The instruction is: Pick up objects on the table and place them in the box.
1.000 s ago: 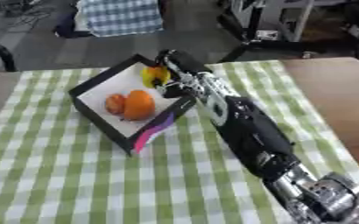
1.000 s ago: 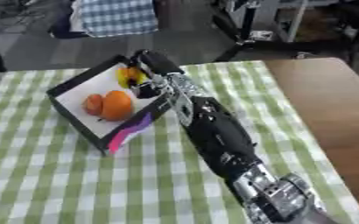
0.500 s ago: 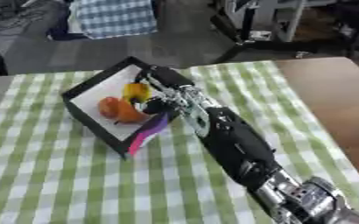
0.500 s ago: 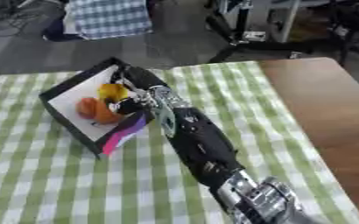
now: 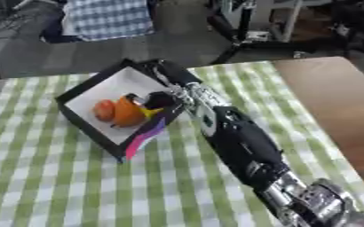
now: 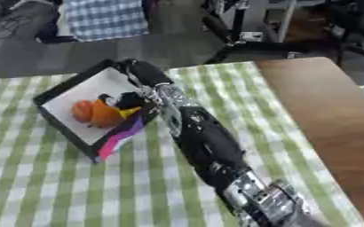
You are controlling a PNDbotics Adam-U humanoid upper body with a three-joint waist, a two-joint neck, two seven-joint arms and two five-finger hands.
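Box (image 5: 88, 91) holds 2 orange fruits (image 5: 116, 111); 1 robot hand (image 5: 160, 100) inside, grip unclear.

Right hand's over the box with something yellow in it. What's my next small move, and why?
Probably move the open right hand away from the yellow object: it already sits inside the box, beside the orange fruits, so only moving away remains.
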